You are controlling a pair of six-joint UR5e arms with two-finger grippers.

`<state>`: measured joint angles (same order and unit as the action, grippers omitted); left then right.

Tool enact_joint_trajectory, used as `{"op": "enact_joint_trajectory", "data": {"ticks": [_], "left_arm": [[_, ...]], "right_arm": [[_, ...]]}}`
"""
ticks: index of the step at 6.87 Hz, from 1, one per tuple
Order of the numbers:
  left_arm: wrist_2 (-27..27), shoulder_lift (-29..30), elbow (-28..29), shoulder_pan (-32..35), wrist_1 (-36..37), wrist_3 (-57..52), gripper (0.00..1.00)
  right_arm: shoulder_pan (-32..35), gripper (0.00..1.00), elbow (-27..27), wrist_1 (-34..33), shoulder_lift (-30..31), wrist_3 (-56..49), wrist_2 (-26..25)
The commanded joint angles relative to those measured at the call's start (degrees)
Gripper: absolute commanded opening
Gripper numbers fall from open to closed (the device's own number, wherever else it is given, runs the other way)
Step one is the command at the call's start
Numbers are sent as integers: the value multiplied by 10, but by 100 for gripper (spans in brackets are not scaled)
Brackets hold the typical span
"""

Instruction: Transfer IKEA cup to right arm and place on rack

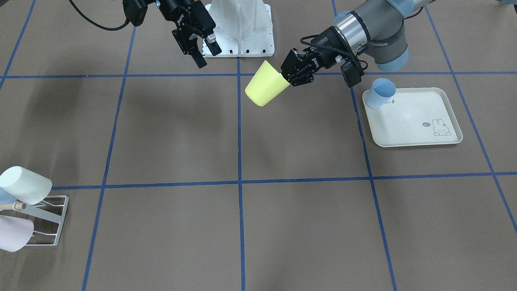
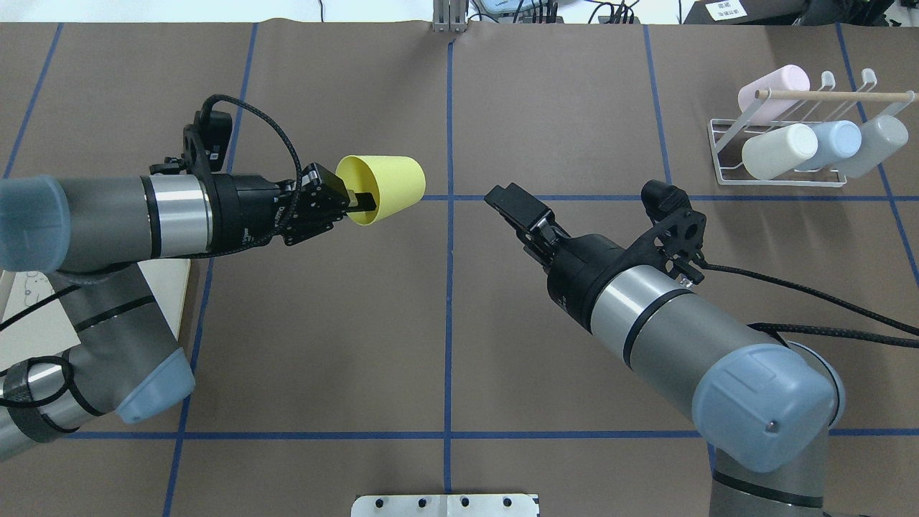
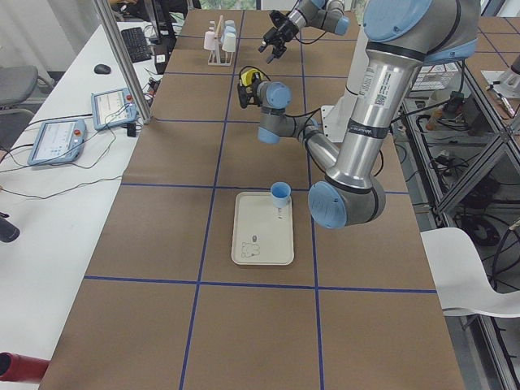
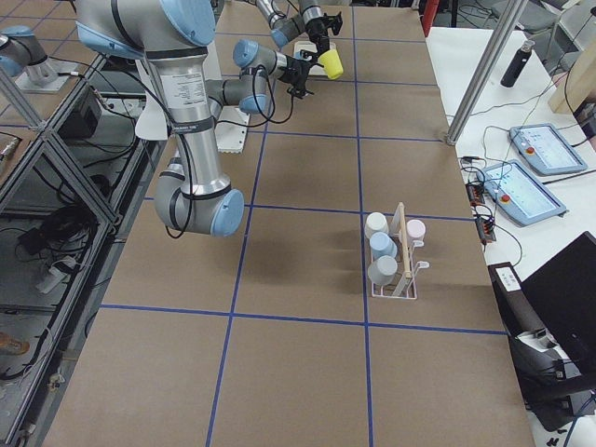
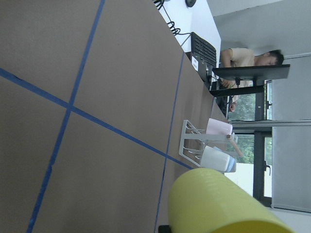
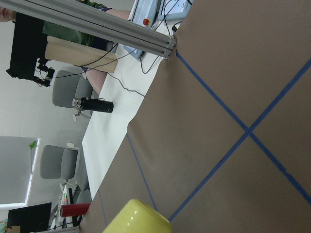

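The IKEA cup is a yellow cup [image 2: 388, 187], held on its side above the table. My left gripper [image 2: 357, 203] is shut on its rim, with one finger inside the mouth. It also shows in the front view [image 1: 264, 89], the left wrist view [image 5: 218, 208] and at the bottom of the right wrist view [image 6: 138, 221]. My right gripper [image 2: 506, 199] is open and empty, a short way to the right of the cup's base and pointing toward it. The white wire rack [image 2: 772, 181] with its wooden dowel stands at the far right and carries several pastel cups.
A cream rabbit-print tray [image 1: 416, 121] lies on my left side with a blue cup [image 1: 381, 93] on its corner. The arm mounting plate [image 1: 242, 36] is at my base. Blue tape lines mark the brown table.
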<state>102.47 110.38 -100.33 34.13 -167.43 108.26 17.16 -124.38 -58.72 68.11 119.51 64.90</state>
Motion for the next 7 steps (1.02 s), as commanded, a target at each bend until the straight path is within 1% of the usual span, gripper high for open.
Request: {"op": "enact_joint_trajectory", "data": {"ticks": [1, 2, 3, 4, 5, 7], "left_arm": [[-3, 7, 59, -12, -167, 61, 0], [-3, 14, 62, -26, -198, 88, 0], [-3, 30, 59, -30, -208, 110, 0], [-5, 36, 59, -46, -234, 124, 0], [-6, 37, 58, -52, -246, 125, 0], [-7, 42, 55, -52, -247, 130, 0]], "right_arm": [[57, 100, -2, 12, -29, 31, 143], [71, 100, 5, 46, -28, 27, 179], [71, 100, 14, 67, -28, 27, 186], [71, 100, 20, 83, -30, 33, 194], [71, 100, 23, 91, -30, 47, 199], [71, 100, 25, 94, -30, 94, 199]]}}
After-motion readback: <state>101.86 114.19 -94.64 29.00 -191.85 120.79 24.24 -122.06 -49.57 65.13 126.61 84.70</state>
